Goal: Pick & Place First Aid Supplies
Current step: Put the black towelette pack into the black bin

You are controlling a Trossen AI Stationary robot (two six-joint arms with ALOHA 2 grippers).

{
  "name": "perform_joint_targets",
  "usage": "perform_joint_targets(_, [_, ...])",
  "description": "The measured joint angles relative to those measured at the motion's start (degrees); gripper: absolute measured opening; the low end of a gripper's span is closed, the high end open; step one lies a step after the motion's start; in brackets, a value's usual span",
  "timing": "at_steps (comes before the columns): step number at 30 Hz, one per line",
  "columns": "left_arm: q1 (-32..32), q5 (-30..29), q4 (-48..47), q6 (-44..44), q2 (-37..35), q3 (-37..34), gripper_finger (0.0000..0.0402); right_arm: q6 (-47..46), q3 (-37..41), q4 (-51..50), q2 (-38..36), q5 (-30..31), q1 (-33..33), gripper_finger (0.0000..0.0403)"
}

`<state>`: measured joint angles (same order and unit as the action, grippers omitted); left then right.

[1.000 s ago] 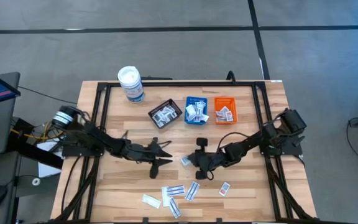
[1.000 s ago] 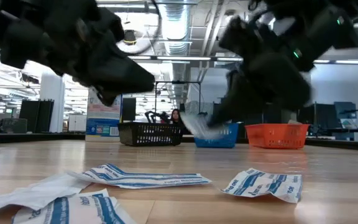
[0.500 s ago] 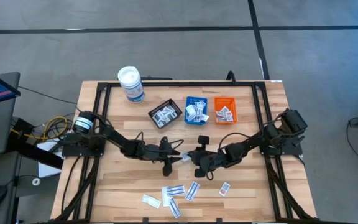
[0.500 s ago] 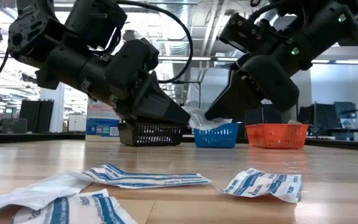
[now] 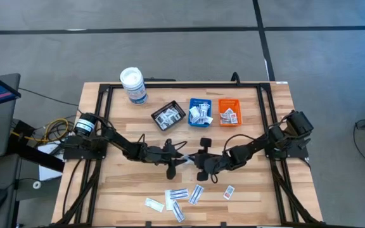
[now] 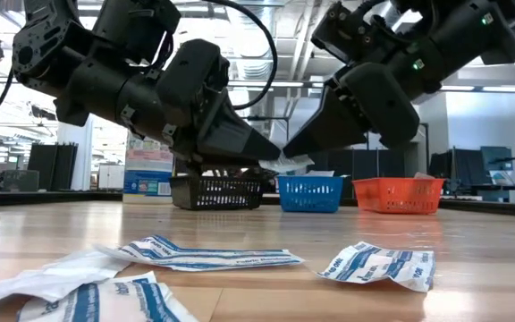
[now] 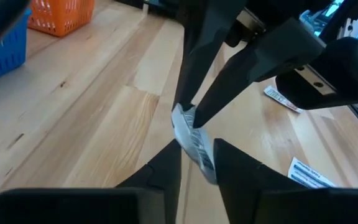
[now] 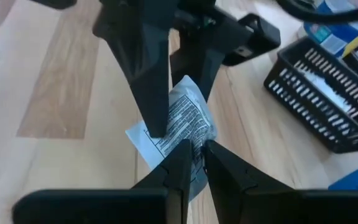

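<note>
Left arm: it reaches from the table's 9 o'clock edge toward the middle, lying low and stretched out, with the wrist tilted down.
Left gripper [image 5: 178, 158]: it is at the centre of the table, tip to tip with the other gripper. The fingers [image 7: 160, 171] stand on both sides of the lower end of a packet — a narrow gap, but I cannot tell if they already press it.
Right arm: it comes from the 3 o'clock edge, bent at the elbow, with the forearm pointing toward the centre.
Right gripper [image 5: 195, 159]: clenched on the packet. In the right wrist view the two fingertips [image 8: 180, 155] pinch its edge with almost no gap.
Held packet [image 8: 182, 122]: a small white packet with dark print, a little crumpled, lifted above the wood between the two grippers.
Loose packets [image 5: 182, 196]: a group lies flat near the 6 o'clock edge, well apart from the grippers. In the low view at least three of them are in front, white with blue print.
Black tray [image 5: 168, 116]: toward 12 o'clock from the grippers, with packets inside.
Blue tray [image 5: 199, 112]: just beside the black one, also with packets.
Orange tray [image 5: 228, 112]: next in the row, with some packets.
White canister [image 5: 133, 85]: upright near 11 o'clock — blue label.
</note>
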<state>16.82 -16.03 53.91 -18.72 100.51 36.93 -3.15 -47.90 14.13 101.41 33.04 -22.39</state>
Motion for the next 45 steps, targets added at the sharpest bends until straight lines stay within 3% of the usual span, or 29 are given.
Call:
perform_joint_targets(7, [0.0,0.0,-0.2,0.0,0.0,0.0,0.0012,1.4,0.0,1.1,-0.1,-1.3,0.0,0.0045])
perform_joint_targets(15, [0.0,0.1,-0.3,0.0,0.0,0.0,0.0009,1.4,-0.1,0.9,-0.4,-1.7,-0.5,0.0085])
perform_joint_targets(23, [0.6,3.0,-0.9,6.6,0.0,0.0,0.0009,-3.1,-2.5,-9.3,-6.0,-2.3,-2.8,0.0152])
perform_joint_targets(26, [1.4,3.0,-0.8,13.1,0.0,0.1,0.0010,-9.4,-2.6,-9.3,-7.0,-6.1,-1.6,0.0176])
perform_joint_targets(31, [2.5,3.0,0.0,23.0,0.0,0.2,0.0009,-13.9,-2.6,-8.2,-5.6,-20.3,2.0,0.0204])
perform_joint_targets(33, [2.7,2.7,0.9,24.2,0.0,0.2,0.0010,-13.9,-2.6,-6.8,-4.2,-21.2,3.0,0.0210])
perform_joint_targets(40, [2.7,2.6,1.7,25.5,0.0,0.2,0.0010,-10.6,-2.4,-3.7,-0.7,-22.7,5.2,0.0209])
perform_joint_targets(45, [2.7,2.5,1.7,25.5,0.0,0.2,0.0009,-9.9,-2.5,-3.3,-1.3,-22.7,5.7,0.0167])
